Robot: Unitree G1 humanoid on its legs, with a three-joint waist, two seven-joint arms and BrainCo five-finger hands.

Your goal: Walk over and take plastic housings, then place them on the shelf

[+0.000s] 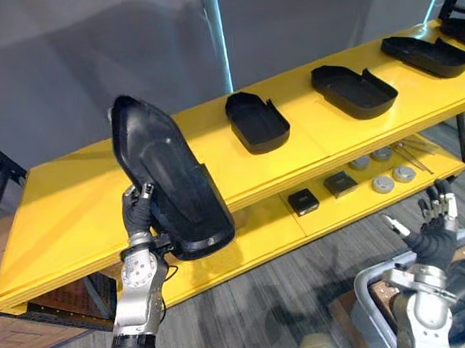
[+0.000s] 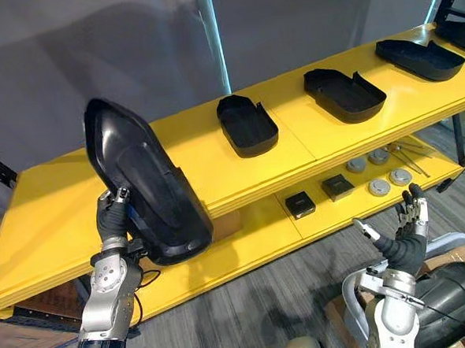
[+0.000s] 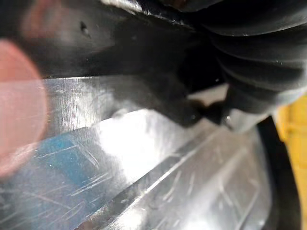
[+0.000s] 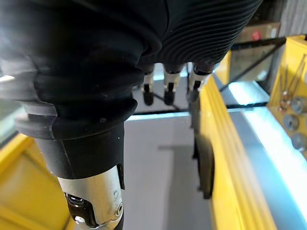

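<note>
We've got one big black housing (image 1: 169,178) up in the left hand (image 1: 138,218), fingers clamped round its lower edge. It stands tilted on end just in front of the yellow shelf (image 1: 61,216), over the bare left stretch of the top board. As we read it, it isn't down yet: the hand carries it and it doesn't rest on the board.

Look right along that board and the job is well under way. The first placed housing (image 1: 257,121) lies flat and open side up, then the second placed housing (image 1: 354,90), then the third placed housing (image 1: 426,54) far right. Another dark shape is cut off at the very edge beyond it. So we judge several delivered, this one about to go, and the open spot on the left its likely home.

The right hand (image 1: 433,229) waits low on the right, fingers spread, holding nothing.

On the lower board sit two small black blocks (image 1: 303,201) and some grey discs (image 1: 383,184), untouched.

And writing? We can't read any. The held housing shows a tiny round mark near its lower end, too small to make out, and the blocks give us nothing legible either.
</note>
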